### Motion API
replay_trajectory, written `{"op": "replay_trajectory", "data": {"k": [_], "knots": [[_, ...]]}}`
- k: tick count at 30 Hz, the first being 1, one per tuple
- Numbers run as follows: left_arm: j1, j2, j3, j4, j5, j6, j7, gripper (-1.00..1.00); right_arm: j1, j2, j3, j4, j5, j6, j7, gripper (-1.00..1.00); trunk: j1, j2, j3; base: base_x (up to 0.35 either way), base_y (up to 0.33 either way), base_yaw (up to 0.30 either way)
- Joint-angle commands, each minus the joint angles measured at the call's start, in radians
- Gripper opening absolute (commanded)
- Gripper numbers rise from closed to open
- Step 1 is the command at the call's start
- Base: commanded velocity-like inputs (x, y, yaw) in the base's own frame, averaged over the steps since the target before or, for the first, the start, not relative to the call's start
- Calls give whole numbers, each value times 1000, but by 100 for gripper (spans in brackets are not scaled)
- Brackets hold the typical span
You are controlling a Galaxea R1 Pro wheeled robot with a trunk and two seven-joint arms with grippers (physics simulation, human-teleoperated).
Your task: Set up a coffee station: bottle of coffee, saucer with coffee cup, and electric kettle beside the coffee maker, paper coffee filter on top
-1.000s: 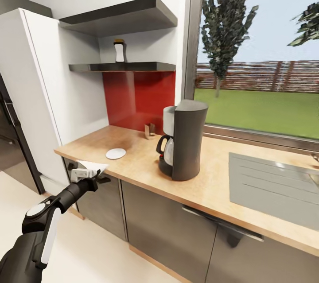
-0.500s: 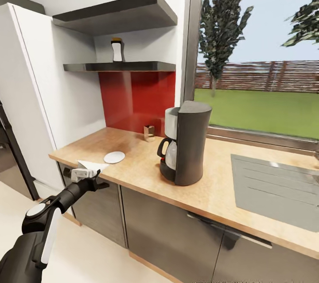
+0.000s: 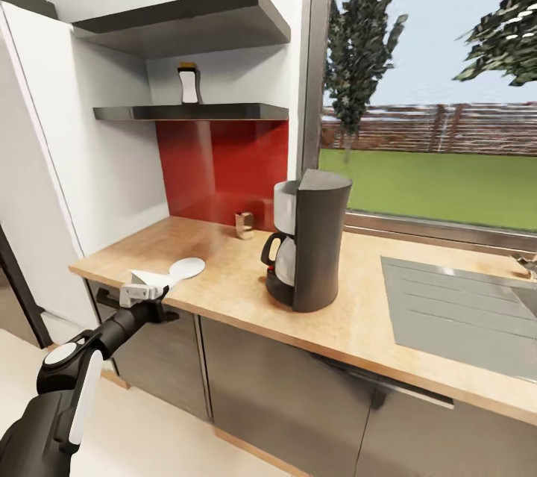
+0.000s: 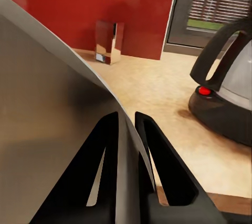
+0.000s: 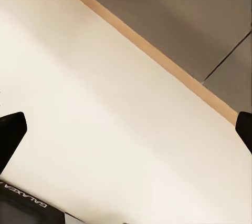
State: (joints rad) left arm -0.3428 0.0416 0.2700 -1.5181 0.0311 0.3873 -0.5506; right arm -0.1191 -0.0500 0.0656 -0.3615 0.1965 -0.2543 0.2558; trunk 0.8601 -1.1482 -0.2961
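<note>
White paper coffee filter point(image 3: 153, 277) — left pincer point(image 3: 144, 290) outstretched, clamped.

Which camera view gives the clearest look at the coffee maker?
The head view: the coffee maker stands whole on the countertop. The left wrist view catches just its carafe, handle and red switch. The right wrist view faces floor and cabinet fronts.

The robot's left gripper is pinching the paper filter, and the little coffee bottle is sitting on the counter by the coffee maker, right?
Not quite. The left gripper is pinching the paper filter, but the coffee bottle is up on the thin wall shelf, not on the counter by the coffee maker. The head view shows it.
</note>
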Motion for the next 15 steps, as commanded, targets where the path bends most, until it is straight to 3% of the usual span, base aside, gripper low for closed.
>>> {"op": "replay_trajectory", "data": {"k": [1,15], "knots": [[-1,0,1,-1,0,5,-6,-100,-1,-1,2,0,4,-3,-1,100,0,-1,-1,0,76,-144],[-1,1,1,-1,0,5,-6,-100,-1,-1,2,1,4,-3,-1,100,0,-1,4,0,11,-253]]}}
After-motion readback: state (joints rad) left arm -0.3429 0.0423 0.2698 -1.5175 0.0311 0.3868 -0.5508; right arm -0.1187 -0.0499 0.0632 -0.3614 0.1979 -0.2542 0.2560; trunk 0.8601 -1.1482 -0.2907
